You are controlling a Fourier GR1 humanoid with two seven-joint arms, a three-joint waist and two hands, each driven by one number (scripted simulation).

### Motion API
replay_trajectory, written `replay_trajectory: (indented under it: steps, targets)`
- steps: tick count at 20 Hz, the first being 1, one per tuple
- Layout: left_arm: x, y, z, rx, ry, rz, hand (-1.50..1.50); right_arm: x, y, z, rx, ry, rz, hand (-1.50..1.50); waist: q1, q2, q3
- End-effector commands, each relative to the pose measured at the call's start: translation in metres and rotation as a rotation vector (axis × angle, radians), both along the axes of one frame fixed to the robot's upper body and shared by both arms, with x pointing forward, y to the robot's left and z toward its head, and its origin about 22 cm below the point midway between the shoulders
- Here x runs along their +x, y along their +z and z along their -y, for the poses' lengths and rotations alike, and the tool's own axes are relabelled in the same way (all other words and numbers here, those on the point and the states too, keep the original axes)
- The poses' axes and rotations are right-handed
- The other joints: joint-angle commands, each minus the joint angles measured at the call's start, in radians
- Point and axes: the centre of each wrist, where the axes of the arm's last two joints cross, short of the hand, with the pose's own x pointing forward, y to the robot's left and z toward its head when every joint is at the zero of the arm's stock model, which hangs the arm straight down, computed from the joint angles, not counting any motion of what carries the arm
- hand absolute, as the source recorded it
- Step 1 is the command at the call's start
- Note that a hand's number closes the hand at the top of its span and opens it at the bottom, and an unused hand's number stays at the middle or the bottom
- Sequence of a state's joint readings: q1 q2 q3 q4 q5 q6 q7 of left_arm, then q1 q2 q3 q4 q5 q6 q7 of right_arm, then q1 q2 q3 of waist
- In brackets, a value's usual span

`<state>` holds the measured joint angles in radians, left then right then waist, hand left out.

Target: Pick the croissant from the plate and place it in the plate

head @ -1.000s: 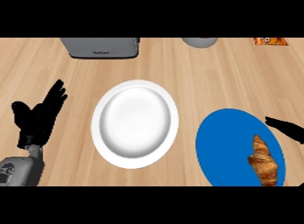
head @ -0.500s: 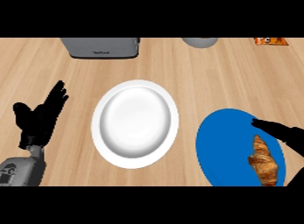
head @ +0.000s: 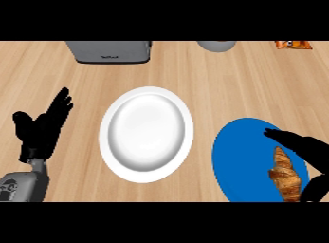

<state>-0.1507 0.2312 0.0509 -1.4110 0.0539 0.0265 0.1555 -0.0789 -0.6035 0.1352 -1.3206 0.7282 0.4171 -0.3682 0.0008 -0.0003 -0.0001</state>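
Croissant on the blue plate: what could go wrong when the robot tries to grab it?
The golden-brown croissant lies near the right edge of the round blue plate; the black right hand, open over it, might nudge it off instead of gripping. Carried leftward, it could land short of the round white plate, on the wooden counter.

You have the right hand [head: 314,149] over the blue plate [head: 237,156] at the counter's near right corner, fingers stretched straight alongside the croissant [head: 286,175] lying on it. The white plate [head: 146,134] sits mid-counter. Your left hand [head: 41,130] rests open by the left edge.
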Motion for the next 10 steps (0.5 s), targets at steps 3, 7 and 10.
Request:
replay_trajectory:
  steps: [3, 7, 10]
  targets:
    - [-0.006, 0.006, 0.002, 0.013, 0.011, 0.011, 0.0, 0.001, 0.007, 0.006, -0.049, 0.024, -0.013, -1.5, 0.0, -0.001, 0.0]
    - [0.01, 0.011, -0.006, -0.001, 0.007, -0.011, 0.0, 0.003, -0.016, -0.007, -0.093, 0.152, -0.085, 1.5, 0.001, 0.001, 0.0]
    - [-0.012, -0.013, -0.006, 0.006, -0.003, 0.012, 0.0, -0.004, -0.017, -0.032, -0.042, 0.194, -0.052, 1.5, 0.0, 0.0, 0.0]
